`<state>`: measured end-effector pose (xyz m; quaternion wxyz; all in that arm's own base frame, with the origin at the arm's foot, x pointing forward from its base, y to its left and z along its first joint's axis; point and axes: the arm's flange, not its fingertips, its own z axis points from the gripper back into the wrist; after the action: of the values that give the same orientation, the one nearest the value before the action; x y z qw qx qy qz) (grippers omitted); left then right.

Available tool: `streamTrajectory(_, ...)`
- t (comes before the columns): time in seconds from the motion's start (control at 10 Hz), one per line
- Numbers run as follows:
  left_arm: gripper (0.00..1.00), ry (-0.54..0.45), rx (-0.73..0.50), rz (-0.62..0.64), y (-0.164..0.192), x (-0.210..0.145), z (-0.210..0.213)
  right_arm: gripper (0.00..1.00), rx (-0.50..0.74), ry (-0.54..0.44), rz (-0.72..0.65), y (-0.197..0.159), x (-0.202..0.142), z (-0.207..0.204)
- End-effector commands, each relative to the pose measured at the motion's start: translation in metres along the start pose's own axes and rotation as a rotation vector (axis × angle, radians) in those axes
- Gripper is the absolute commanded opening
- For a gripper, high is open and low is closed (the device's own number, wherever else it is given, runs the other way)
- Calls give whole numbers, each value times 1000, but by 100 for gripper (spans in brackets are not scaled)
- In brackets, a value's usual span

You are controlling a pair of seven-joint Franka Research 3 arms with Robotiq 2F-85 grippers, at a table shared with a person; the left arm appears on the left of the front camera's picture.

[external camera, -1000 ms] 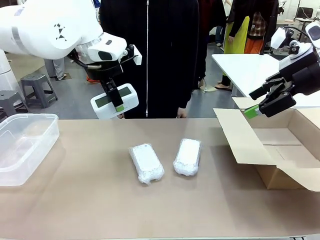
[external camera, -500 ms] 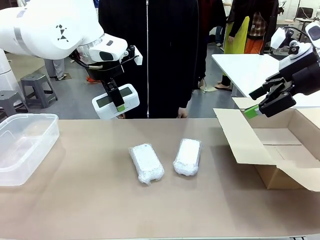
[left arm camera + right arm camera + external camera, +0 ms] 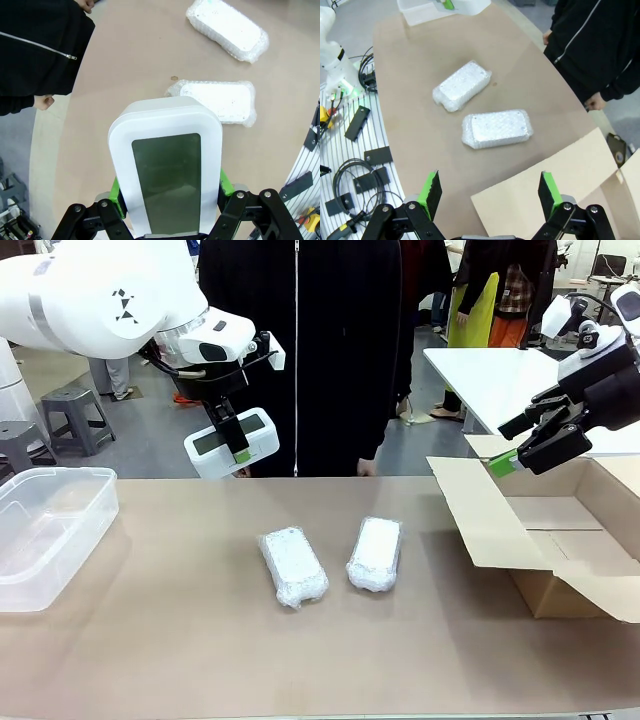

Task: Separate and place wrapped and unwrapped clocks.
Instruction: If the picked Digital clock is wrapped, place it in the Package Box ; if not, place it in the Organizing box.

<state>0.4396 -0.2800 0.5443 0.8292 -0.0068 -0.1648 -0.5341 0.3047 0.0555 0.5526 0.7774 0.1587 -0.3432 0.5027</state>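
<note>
"Counting the clocks first: how many of each?"

"One bare clock (image 3: 231, 443), white with a dark grey screen, and two in crinkly clear film: the left wrapped clock (image 3: 293, 566) and the right wrapped clock (image 3: 375, 553)."

"Where are they?"

"The bare clock is in the air above the far left part of the table (image 3: 180, 640), clamped in the left gripper (image 3: 236, 448). In the left wrist view its green pads press on both long sides of the clock's lower end, screen facing the camera. Both wrapped clocks lie near the middle of the table, side by side with a small gap, tilted a little towards each other at the near ends."

"And the other gripper?"

"The right gripper (image 3: 512, 443) hangs above the far left corner of the cardboard box (image 3: 480, 510) with its jaws spread wide, grasping nothing."

"What else is around?"

"One clear plastic tub (image 3: 60, 475) sits on the left edge of the table, and the open box on the right. A person (image 3: 300, 350) in a black zipped jacket stands at the far side, right behind the held clock, with one hand (image 3: 365, 468) at the table edge."

"Anything between the wrapped clocks and the box or tub?"

"Bare tabletop on both sides."
</note>
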Motion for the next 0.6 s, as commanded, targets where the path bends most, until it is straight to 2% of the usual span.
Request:
streamTrajectory(0.0, 42, 6, 2, 9, 1, 2, 5, 100, 22, -19, 3, -1, -1, -1)
streamTrajectory(0.2, 42, 6, 2, 9, 1, 2, 5, 100, 22, -19, 3, -1, -1, -1)
streamTrajectory(0.3, 79, 0, 0, 0, 0, 0, 0, 100, 22, -19, 3, -1, -1, -1)
streamTrajectory(0.4, 79, 66, 3, 162, 9, -12, 16, 100, 22, -19, 3, -1, -1, -1)
streamTrajectory(0.5, 79, 81, 10, 381, 37, -44, 31, 100, 22, -19, 3, -1, -1, -1)
